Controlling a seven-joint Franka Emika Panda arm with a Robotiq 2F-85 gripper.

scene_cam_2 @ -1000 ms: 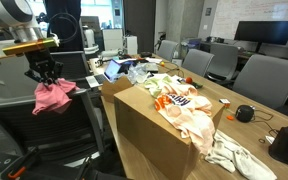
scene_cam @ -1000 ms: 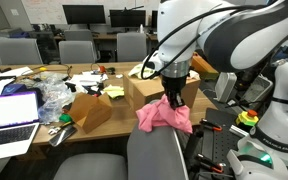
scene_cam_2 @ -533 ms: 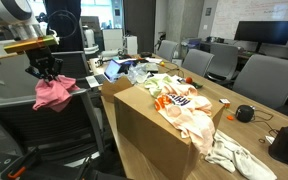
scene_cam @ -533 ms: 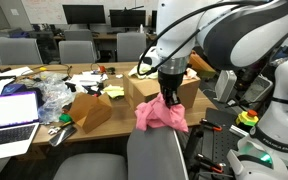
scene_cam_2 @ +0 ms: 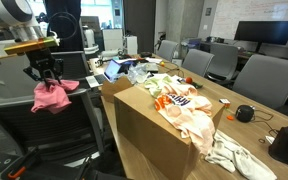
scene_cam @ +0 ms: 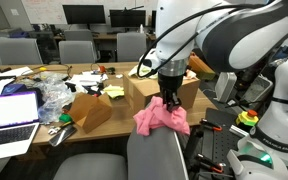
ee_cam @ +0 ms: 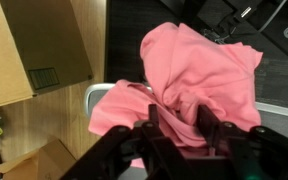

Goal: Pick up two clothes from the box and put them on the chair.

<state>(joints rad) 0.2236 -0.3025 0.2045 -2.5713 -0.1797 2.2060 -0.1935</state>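
The gripper (ee_cam: 181,124) is hovering over the chair (scene_cam: 156,158), jaws straddling the bright pink garment (ee_cam: 199,70) (clamping or letting go cannot be told), which is draped over the chair's backrest. This step is calling for full opening, then a straight lift clear. The peach garment (scene_cam_2: 189,118), number 2, is lying on the box (scene_cam_2: 144,135) beside the chair.
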